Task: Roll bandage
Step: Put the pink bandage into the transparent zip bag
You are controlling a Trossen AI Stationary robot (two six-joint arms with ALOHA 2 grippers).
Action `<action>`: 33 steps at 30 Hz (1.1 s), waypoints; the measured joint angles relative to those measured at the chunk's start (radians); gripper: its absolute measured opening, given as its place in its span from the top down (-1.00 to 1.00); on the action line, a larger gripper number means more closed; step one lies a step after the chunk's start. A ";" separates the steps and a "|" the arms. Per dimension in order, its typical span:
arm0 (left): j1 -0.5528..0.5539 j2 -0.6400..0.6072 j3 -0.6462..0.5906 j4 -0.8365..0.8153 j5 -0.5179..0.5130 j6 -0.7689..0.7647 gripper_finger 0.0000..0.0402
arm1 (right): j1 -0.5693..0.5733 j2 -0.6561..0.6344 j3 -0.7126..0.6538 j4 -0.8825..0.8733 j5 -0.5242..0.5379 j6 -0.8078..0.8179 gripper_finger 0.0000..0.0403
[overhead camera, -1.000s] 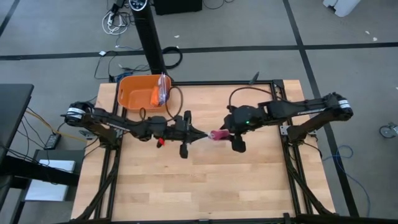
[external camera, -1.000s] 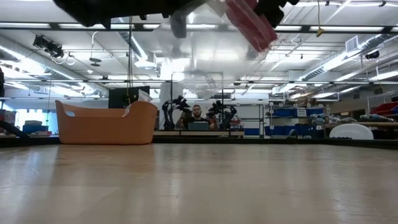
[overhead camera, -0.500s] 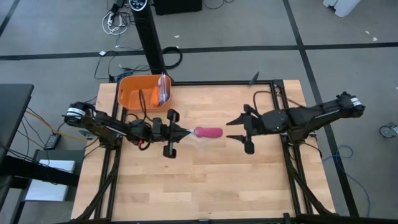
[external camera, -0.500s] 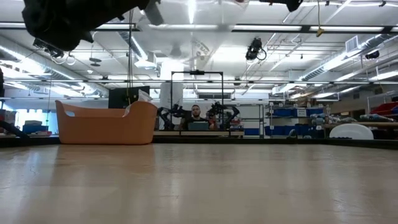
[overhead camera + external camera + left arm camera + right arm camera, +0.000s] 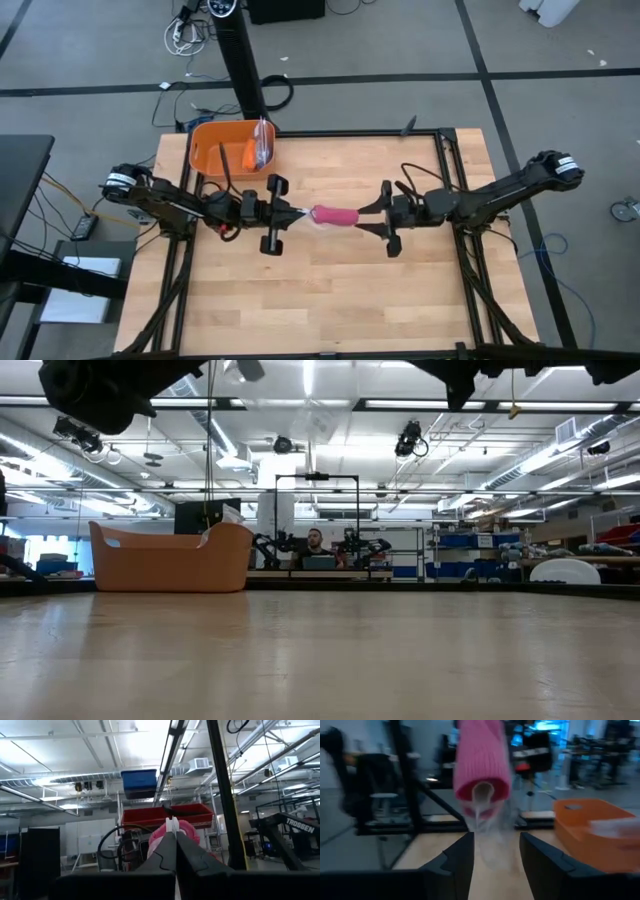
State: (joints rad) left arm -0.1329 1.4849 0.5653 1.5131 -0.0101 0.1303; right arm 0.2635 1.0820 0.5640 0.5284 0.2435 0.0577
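The bandage point(image 5: 335, 215) is a compact magenta-pink roll held level in the air over the table's middle. It sits in a clear film point(image 5: 487, 832). My left gripper point(image 5: 302, 213) is shut at the roll's left end. The left wrist view shows the roll point(image 5: 184, 832) just past that gripper's shut fingertips point(image 5: 172, 832). My right gripper point(image 5: 366, 217) is open just right of the roll's right end. In the right wrist view the roll's end point(image 5: 481, 765) faces that gripper point(image 5: 496, 840), and the film trails between its fingers. I see no touch there. My left gripper pinches a thin edge of the clear film point(image 5: 171, 822) at the roll's left end between its two shut fingers. The fingers tilt upward and come from the table's left. The roll sticks out level beyond the fingertips, clear of the table.
An orange tub point(image 5: 225, 148) stands at the table's far left and holds a clear plastic bag point(image 5: 262, 145). It also shows in the low view point(image 5: 170, 557). The bare wooden table top point(image 5: 330, 290) stretches toward the near edge. A person sits far off in the room point(image 5: 316, 545).
The roll was between both grippers. My right gripper has drawn back toward the table's right edge without it, then come back toward the roll, open. My left gripper has gone a little toward the table's left edge with the roll, which stays level and clear of the table.
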 joint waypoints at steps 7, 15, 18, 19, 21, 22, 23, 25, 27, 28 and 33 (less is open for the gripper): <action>0.000 0.000 0.005 0.001 -0.001 0.001 1.00 | -0.008 0.053 0.000 0.098 -0.081 -0.006 0.22; 0.001 0.000 0.005 0.000 -0.012 0.016 1.00 | -0.037 0.114 0.001 0.200 -0.133 -0.014 0.38; 0.001 0.000 0.005 -0.001 -0.013 0.016 1.00 | -0.038 0.111 0.001 0.204 -0.128 -0.017 0.65; 0.001 0.000 0.005 -0.001 -0.014 0.016 1.00 | -0.038 0.109 0.001 0.201 -0.128 -0.023 0.77; 0.001 0.000 0.005 -0.001 -0.015 0.016 1.00 | -0.036 0.102 0.001 0.200 -0.129 -0.041 0.94; 0.001 0.000 0.005 -0.002 -0.016 0.016 1.00 | -0.034 0.098 0.001 0.199 -0.129 -0.042 0.95; 0.001 0.000 0.005 -0.002 -0.016 0.016 1.00 | -0.031 0.089 0.001 0.191 -0.129 -0.039 0.94; 0.001 0.000 0.005 -0.005 -0.019 0.016 1.00 | -0.031 0.072 0.001 0.172 -0.129 -0.033 0.95; 0.001 0.000 0.005 -0.011 -0.025 0.016 1.00 | -0.031 0.043 0.001 0.140 -0.127 -0.025 0.98; 0.001 0.000 0.005 -0.018 -0.029 0.016 1.00 | -0.031 0.027 0.001 0.123 -0.120 -0.021 0.98; 0.001 0.000 0.005 -0.049 -0.037 0.016 1.00 | -0.026 -0.059 0.048 -0.078 -0.070 -0.001 0.99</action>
State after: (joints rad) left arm -0.1322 1.4845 0.5701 1.4641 -0.0471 0.1459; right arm 0.2376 1.0228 0.6118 0.4504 0.1737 0.0571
